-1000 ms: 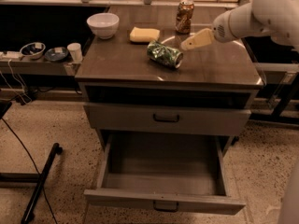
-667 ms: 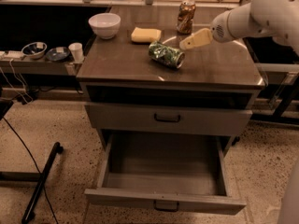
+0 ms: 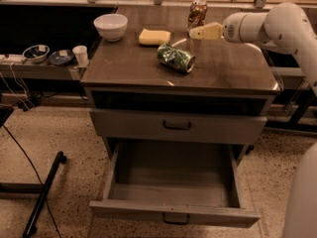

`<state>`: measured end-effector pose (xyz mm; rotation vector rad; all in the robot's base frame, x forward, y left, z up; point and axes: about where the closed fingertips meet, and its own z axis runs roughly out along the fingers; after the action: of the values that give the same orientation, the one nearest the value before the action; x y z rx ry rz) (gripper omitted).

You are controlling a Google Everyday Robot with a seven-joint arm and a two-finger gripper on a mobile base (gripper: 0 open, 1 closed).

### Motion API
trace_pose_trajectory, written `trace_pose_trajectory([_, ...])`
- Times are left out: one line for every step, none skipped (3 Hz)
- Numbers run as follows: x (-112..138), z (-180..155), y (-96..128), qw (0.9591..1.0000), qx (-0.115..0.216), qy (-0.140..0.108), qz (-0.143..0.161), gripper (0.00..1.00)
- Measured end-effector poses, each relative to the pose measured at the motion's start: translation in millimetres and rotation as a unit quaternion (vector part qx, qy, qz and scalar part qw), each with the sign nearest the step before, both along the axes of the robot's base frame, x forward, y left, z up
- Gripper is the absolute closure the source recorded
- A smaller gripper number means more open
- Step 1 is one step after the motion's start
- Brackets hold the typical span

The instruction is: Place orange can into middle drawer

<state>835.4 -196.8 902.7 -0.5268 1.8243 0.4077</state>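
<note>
The orange can (image 3: 197, 13) stands upright at the back of the cabinet top (image 3: 228, 68), right of centre. My gripper (image 3: 194, 32) reaches in from the right on a white arm and is just in front of and below the can, close to it. The middle drawer (image 3: 171, 175) is pulled open at the bottom of the cabinet, its grey inside bare, its small dark handle at the front. I hold nothing that I can see.
A green leaf-patterned can (image 3: 176, 57) lies on its side mid-top. A yellow sponge (image 3: 154, 36) and a white bowl (image 3: 110, 26) sit at the back left. A shut drawer front (image 3: 177, 125) is above the open one. Small bowls and a cup (image 3: 79, 54) stand on a left shelf.
My gripper has moved back, from beside the green can toward the orange can. The cans and the drawer have not moved.
</note>
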Motion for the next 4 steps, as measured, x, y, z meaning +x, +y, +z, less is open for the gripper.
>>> trace_pose_trajectory([25.6,14.7,1.8,0.998,0.028,-0.053,-0.019,0.0])
trace_pose_trajectory([51.5,24.3,8.6,0.9954,0.014,-0.088,-0.035,0.0])
trace_pose_trajectory([80.0,19.1,8.5,0.994,0.007,-0.097,-0.051,0.0])
trace_pose_trajectory([103.9,10.6,3.2,0.9939,0.021,-0.093,-0.056,0.0])
